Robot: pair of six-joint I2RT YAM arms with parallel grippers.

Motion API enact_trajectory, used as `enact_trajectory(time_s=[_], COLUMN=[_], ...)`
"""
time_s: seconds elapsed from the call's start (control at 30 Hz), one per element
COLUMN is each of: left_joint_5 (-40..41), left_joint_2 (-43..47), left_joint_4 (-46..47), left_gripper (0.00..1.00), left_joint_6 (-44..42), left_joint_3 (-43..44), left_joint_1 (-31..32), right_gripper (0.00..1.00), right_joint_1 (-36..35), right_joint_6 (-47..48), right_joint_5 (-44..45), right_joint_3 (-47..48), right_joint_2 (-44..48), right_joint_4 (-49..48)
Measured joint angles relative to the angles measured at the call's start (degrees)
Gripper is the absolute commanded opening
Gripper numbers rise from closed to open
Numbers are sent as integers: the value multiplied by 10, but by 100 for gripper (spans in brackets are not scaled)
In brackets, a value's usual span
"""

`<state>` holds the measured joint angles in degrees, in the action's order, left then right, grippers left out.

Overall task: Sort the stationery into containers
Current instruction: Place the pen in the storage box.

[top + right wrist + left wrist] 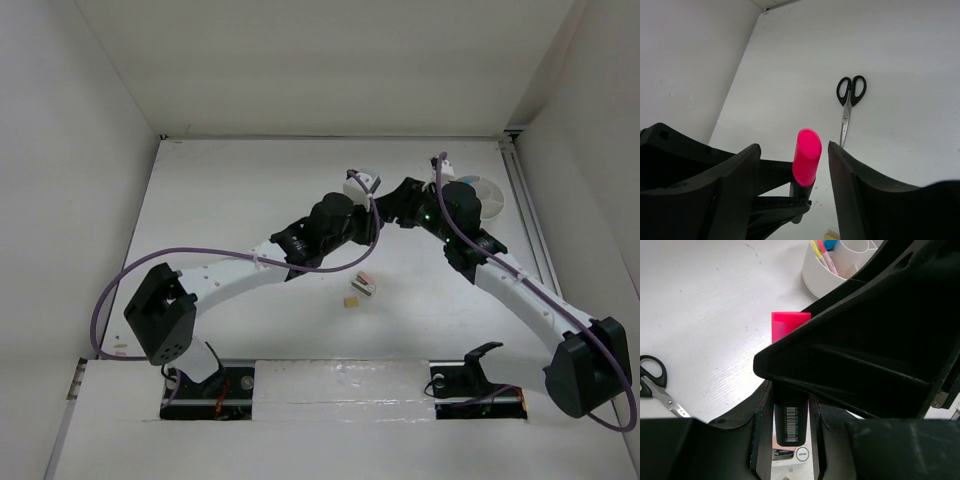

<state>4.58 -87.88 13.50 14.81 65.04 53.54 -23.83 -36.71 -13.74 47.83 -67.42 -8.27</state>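
Open room: white tabletop point(220, 200) left of the arms.
Right pincer point(794, 147) gap: pink-capped black highlighter point(806, 155) between the fingers, slim room each side.
Obstacles: black-handled scissors point(850, 100) lying beyond; round white organizer point(487, 197) far right.

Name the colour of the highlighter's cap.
Bright pink. The highlighter shows it best in the right wrist view.

The left pincer point(790, 440) clamps a highlighter point(788, 326) by its black, barcoded barrel, and the pink cap points away over the bench point(705, 305). A black part of the right arm point(865, 360) crosses over the barrel. Beyond stands a white organizer point(822, 280) holding pencils point(826, 259). Scissors point(652, 380) lie at the left edge.
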Motion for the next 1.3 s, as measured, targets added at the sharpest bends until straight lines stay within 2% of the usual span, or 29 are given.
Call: enact_trajectory(time_s=[0.03,0.1,0.13,0.17,0.2,0.23,0.3,0.33,0.37,0.43,0.57,0.77,0.93,1.13,1.3], left_joint_5=[-1,-1,-1,0,0,0,-1,0,-1,-7,-23,-23,-10,16,17], left_joint_2=[0,0,0,0,0,1,1,1,2,7,38,162,254,319,323], left_joint_4=[0,-1,0,-1,0,-1,0,0,0,-4,-34,-99,-160,-207,-210], left_gripper=[0,0,0,0,0,7,37,84,100,100,100,100,100,100,100], left_joint_6=[0,0,0,0,-1,-1,-2,-2,-4,0,10,53,83,100,102], left_joint_3=[0,0,0,0,0,0,-2,-4,-5,-7,-11,-54,-74,-97,-102], left_joint_1=[0,0,0,0,-1,-3,-4,-4,-4,-3,-1,-1,0,13,16], right_gripper=[55,40,29,10,0,0,0,0,0,0,0,0,0,0,0], right_joint_1=[-3,-7,-7,-8,-6,-6,-5,-4,1,18,108,232,319,360,371], right_joint_6=[0,0,0,3,3,4,5,9,14,30,83,162,192,213,222], right_joint_5=[2,4,5,8,12,14,11,8,2,-14,-68,-93,-130,-125,-136], right_joint_3=[0,0,0,0,1,1,2,3,3,4,38,116,178,168,169], right_joint_2=[-1,-3,-5,-6,-9,-11,-16,-17,-17,-21,-59,-114,-179,-191,-205], right_joint_4=[0,-1,-1,-1,-1,-1,-5,-5,-7,-23,-63,-105,-125,-119,-121])
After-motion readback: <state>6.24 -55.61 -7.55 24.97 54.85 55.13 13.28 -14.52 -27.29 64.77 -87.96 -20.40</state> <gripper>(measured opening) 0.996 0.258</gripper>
